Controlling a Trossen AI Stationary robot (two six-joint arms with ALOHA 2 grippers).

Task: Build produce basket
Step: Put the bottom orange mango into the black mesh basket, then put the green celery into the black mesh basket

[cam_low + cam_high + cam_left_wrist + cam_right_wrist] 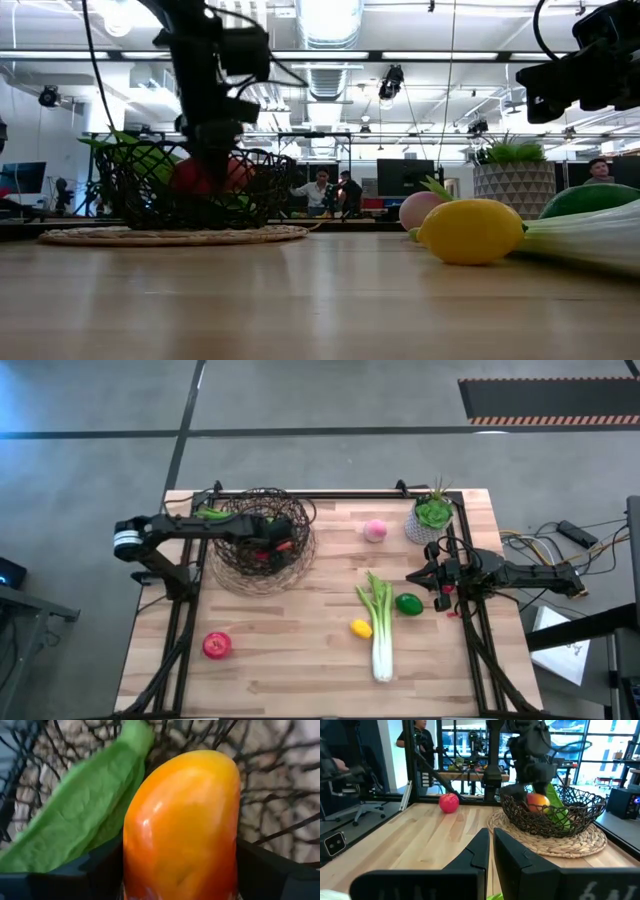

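Dark brown wire mesh is basically all I can see around my left gripper [268,542] right now, because it's down inside the basket [228,565] with the mango [181,827] between its opening fingers. The left wrist view is filled with that red-orange mango standing on end, long axis pointing up and away from the jaws, and the green pod [82,817] is lying right against it on one side, draped along the basket wall. So the mango is in the basket and, as far as I can judge, being let go now; the next thing is just backing straight out the way the arm came in, over the rim, without snagging the mesh or dragging the pod along. The basket sits on a woven mat [572,845] at the far left of the table. My right gripper [437,575] is parked on the right side with its fingers closed on nothing. That matters for what's next: the lime [408,603], lemon [361,628], celery [380,625] and peach [375,530] all lie nearer the right arm, with the lime just beside it, while the apple [217,645] sits alone at the near left, closer to the left arm. The celery's long axis runs roughly front to back.
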